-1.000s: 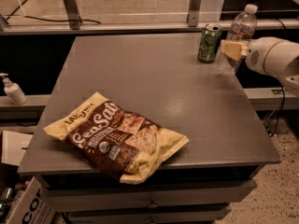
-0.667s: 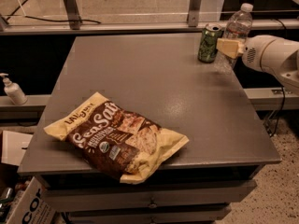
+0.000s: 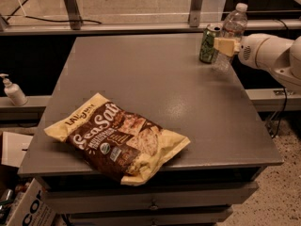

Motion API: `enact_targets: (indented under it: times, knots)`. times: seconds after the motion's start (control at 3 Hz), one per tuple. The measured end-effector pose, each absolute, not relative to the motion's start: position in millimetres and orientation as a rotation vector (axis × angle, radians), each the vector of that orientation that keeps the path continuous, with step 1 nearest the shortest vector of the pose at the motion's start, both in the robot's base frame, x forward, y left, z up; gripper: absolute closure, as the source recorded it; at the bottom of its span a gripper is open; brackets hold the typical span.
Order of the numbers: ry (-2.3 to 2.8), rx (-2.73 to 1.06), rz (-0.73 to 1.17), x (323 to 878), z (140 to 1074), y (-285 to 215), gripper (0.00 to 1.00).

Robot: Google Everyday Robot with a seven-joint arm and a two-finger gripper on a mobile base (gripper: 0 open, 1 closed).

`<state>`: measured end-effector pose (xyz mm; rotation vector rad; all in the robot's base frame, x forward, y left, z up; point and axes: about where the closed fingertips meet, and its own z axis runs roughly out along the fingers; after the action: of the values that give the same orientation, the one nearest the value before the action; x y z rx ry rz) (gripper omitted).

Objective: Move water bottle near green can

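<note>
one bump may tip the green can (image 3: 208, 44); the gripper (image 3: 225, 46), clamped on the water bottle (image 3: 233, 25), sits beside it.

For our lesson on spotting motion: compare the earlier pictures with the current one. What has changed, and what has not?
The hand, gripping the water bottle, has carried it left toward the green can; the bottle is now close beside the can. The can, the chip bag and the pump dispenser stayed put.
</note>
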<state>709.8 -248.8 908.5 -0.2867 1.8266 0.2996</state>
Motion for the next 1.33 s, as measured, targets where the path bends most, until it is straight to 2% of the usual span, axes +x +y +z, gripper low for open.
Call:
enact_targets:
  times: [0.67,1.0,1.33]
  knots:
    - [1.827,-0.305,0.3,724,888,-248,1.0]
    - [1.832,-0.313,0.302,723,878,-245,0.82]
    - [1.833,-0.314,0.302,723,880,-245,0.59]
